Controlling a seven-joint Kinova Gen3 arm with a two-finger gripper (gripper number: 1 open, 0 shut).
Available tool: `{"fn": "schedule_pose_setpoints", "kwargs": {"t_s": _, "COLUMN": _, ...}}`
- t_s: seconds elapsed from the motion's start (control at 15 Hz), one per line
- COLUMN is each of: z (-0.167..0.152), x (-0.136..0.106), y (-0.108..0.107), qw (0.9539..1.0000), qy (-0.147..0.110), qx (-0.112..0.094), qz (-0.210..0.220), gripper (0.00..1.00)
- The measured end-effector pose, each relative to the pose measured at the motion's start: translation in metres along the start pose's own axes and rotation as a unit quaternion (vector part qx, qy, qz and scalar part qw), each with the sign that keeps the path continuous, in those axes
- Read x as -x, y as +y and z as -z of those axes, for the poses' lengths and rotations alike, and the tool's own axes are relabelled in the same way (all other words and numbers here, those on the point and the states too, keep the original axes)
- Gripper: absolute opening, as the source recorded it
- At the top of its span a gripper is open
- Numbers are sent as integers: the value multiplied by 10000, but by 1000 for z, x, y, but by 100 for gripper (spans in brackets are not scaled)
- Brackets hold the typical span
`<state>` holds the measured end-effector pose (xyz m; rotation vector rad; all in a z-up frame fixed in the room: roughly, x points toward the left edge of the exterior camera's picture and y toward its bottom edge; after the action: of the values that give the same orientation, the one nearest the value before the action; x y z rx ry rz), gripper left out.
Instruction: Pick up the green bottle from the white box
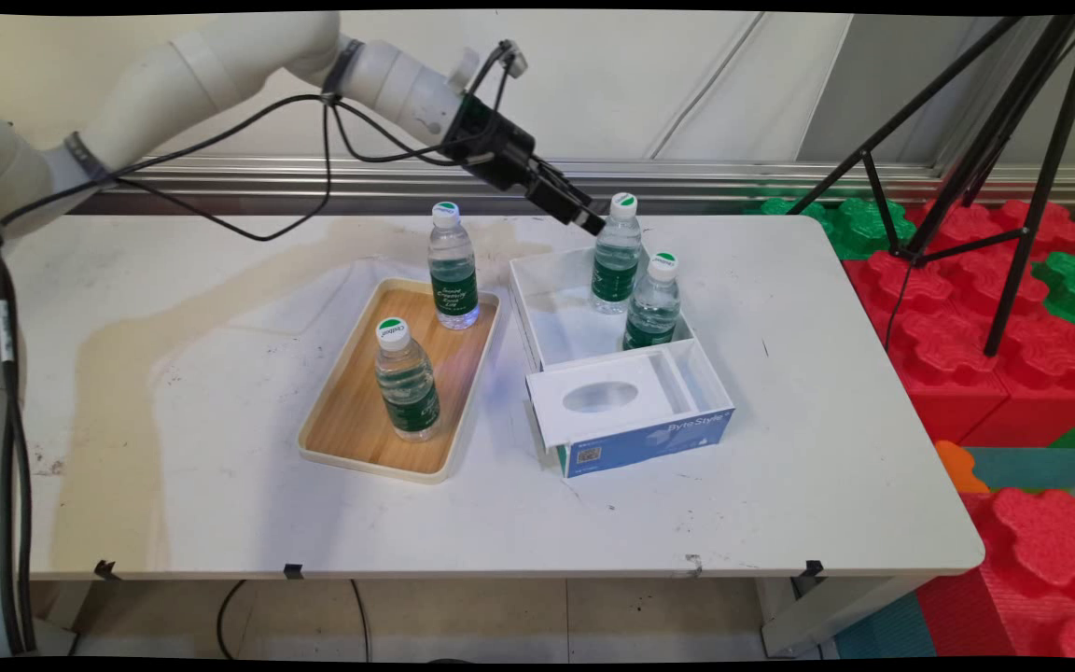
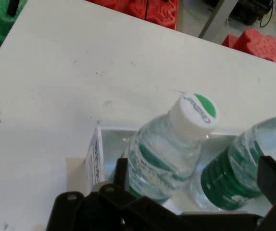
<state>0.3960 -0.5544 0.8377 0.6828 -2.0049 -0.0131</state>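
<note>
My fingers (image 2: 123,175) are spread wide, holding nothing, just beside the far water bottle (image 1: 616,257) in the white box (image 1: 537,308).

The black pincer (image 1: 591,222) hangs tilted just left of the cap of a clear water bottle (image 1: 616,254) with a green label and a white, green-spotted cap, standing upright at the far end of an open white box (image 1: 537,317). A second matching bottle (image 1: 652,303) stands upright just beside it in the same compartment. In the hand view, the two fingers (image 2: 272,180) stand apart.
</note>
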Motion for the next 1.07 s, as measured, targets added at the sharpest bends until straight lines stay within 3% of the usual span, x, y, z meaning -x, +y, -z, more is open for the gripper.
{"fn": "schedule_pose_setpoints", "kwargs": {"t_s": 0.4, "z": -30, "x": -11, "y": -9, "qw": 10000, "qy": 5, "qx": 33, "qz": -6, "gripper": 100}}
{"fn": "schedule_pose_setpoints", "kwargs": {"t_s": 1.07, "z": -61, "x": -7, "y": -24, "qw": 10000, "qy": -59, "qx": 27, "qz": -36, "gripper": 100}}
